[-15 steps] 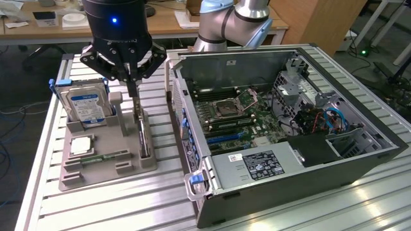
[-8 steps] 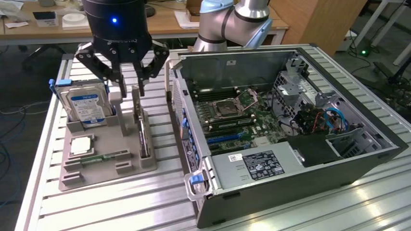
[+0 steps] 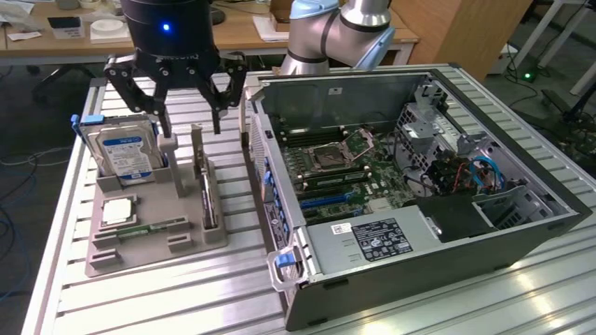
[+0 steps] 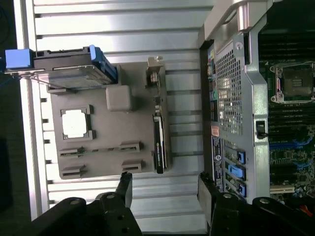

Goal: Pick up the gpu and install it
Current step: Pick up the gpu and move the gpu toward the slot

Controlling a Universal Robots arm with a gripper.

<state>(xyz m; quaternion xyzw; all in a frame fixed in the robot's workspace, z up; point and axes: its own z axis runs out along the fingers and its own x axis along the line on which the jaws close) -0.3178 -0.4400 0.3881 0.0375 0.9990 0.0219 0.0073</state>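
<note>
The gpu [image 3: 206, 190] stands on edge in a slot of the grey holder [image 3: 172, 202], its silver bracket end pointing up toward the back. In the wrist view the gpu [image 4: 160, 135] appears as a thin dark strip along the holder's [image 4: 106, 137] side nearest the computer case. My gripper [image 3: 191, 128] hangs above the card's bracket end, open, its black fingers spread wide with nothing between them. The wrist view has my gripper [image 4: 165, 181] straddling the line of the card, apart from it.
An open computer case [image 3: 521, 209] lies at the exterior view's right, motherboard [image 3: 345, 174] exposed. The holder also carries a blue-labelled hard drive [image 3: 125, 153], a processor [image 3: 119, 209] and a memory stick [image 3: 153, 228]. All rest on a ribbed metal table [image 3: 186, 293].
</note>
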